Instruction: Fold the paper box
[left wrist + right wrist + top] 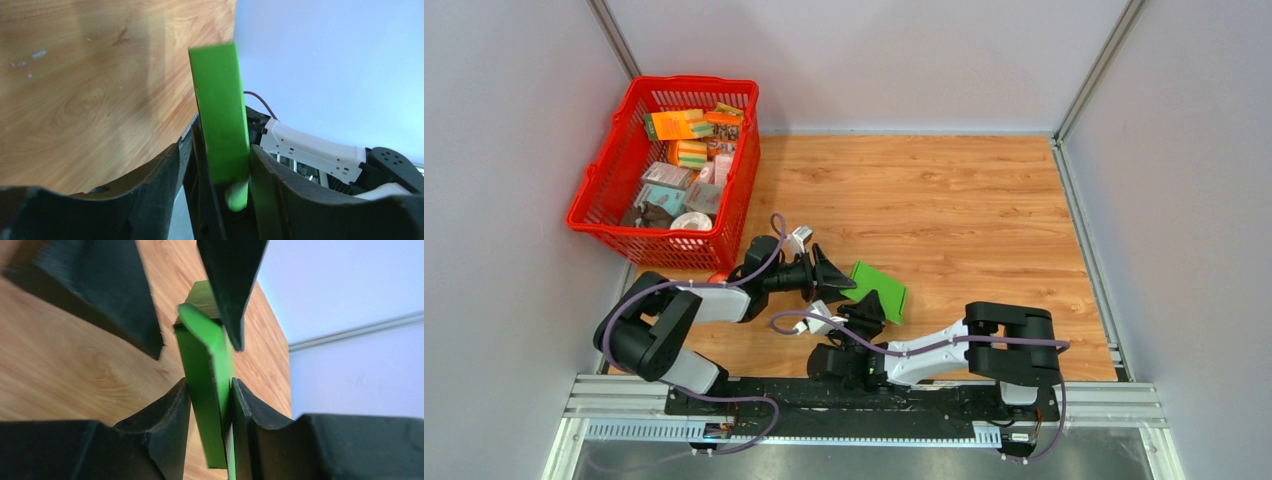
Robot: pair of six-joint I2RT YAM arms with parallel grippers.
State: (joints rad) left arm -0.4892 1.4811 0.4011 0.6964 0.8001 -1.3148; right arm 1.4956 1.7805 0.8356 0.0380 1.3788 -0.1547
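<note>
Overhead, nearest me, both arm bases sit on a metal rail [874, 405] at six o'clock. Just past it the left gripper [836, 275] reaches in from nine o'clock and the right gripper [870, 306] from five o'clock. They meet at the paper box [886, 287], a bright green piece of card near the front middle of the wooden table [964, 210]. From above I cannot tell how far either pair of jaws is parted; the wrist cameras show that.

On the right wrist camera, the right gripper [210, 385] is narrowed onto the paper box [202, 390]. A finger presses each broad side, so it holds the box edge-on. Beyond, the left gripper's fingers [105, 295] stand well apart, one at eleven o'clock and one at one o'clock, either side of the box's far end.

On the left wrist camera, the left gripper [215, 150] is wide. The paper box [220, 115] stands upright between its fingers, close against the three o'clock finger, with a gap on the nine o'clock side. The white right arm [310, 150] shows behind.

Only the overhead view shows the red basket [604, 185] at ten o'clock in the far left corner. It holds small packages [686, 125], well apart from the box.
</note>
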